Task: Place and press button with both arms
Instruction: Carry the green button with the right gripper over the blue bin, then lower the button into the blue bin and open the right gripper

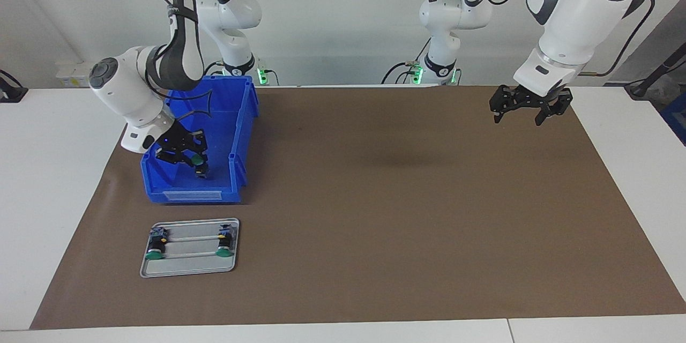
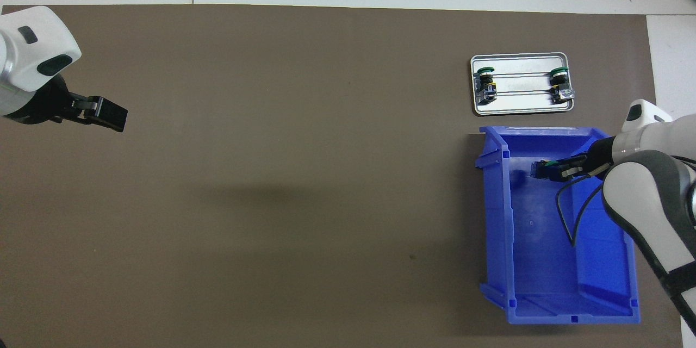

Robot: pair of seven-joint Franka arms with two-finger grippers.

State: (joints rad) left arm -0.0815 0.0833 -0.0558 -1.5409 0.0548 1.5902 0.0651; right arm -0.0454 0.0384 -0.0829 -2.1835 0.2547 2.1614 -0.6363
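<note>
My right gripper (image 1: 199, 165) (image 2: 546, 169) reaches down inside the blue bin (image 1: 190, 195) (image 2: 549, 261) and is shut on a button (image 1: 198, 159) (image 2: 552, 163), whose green cap shows between the fingers. The button is lifted off the bin floor. Two more green-capped buttons (image 1: 155, 250) (image 1: 224, 246) (image 2: 485, 72) (image 2: 558, 72) lie on a small metal tray (image 1: 190, 265) (image 2: 519, 103), one at each end. My left gripper (image 1: 518, 118) (image 2: 115, 117) hangs open and holds nothing, over the brown mat (image 1: 375, 198) at the left arm's end, where that arm waits.
The tray lies on the mat just beside the bin, farther from the robots than it. Both sit at the right arm's end of the table. White tabletop (image 1: 48, 198) borders the mat on all sides but the robots' side.
</note>
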